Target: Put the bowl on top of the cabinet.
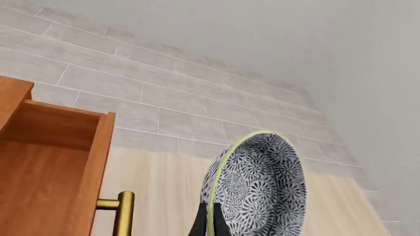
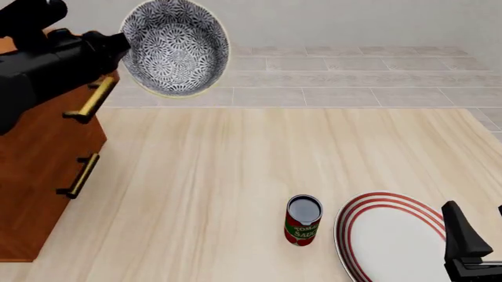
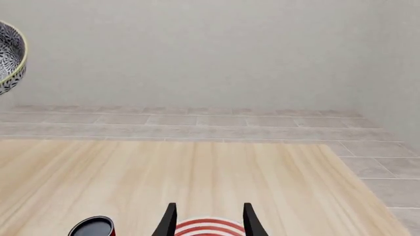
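The speckled bowl (image 2: 174,47) hangs high in the air, tilted on its side, just right of the reddish-brown cabinet (image 2: 39,158) at the table's left. My left gripper (image 2: 117,42) is shut on the bowl's rim; in the left wrist view the bowl (image 1: 259,189) fills the lower middle with a dark finger (image 1: 200,221) against its rim and the cabinet (image 1: 46,172) beside it. My right gripper (image 3: 208,219) stands open low at the front right, above the plate, holding nothing. The bowl's edge (image 3: 10,56) also shows in the right wrist view.
A flat white plate with red rings (image 2: 392,238) lies at the front right under the right gripper. A tomato sauce can (image 2: 303,220) stands just left of it. The cabinet's brass handles (image 2: 93,101) face the table's middle.
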`<state>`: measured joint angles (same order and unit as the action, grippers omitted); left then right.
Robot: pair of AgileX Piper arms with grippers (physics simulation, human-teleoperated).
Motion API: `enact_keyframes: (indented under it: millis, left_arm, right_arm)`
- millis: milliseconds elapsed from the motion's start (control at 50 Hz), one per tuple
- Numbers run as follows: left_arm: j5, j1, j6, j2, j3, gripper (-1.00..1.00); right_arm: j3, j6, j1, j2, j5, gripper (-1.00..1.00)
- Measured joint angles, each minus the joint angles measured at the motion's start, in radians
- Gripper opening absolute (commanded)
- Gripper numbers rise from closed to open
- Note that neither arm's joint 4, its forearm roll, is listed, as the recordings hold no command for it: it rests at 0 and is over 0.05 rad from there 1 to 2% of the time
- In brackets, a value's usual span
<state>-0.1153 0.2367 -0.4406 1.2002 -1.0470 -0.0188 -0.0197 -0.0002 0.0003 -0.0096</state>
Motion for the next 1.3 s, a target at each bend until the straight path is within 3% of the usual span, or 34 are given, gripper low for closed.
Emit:
enact_keyframes:
  millis: [400,1300]
  left_arm:
    - [-0.052,-0.061,-0.032,-0.002,-0.059,-1.00]
    - [-0.080,-0.294,-0.028,-0.143,-0.060,-1.00]
  right_arm:
    - [0.001,-0.001,0.000,0.000,0.000,1.00]
    - [0.001,-0.001,0.002,0.000,-0.001,1.00]
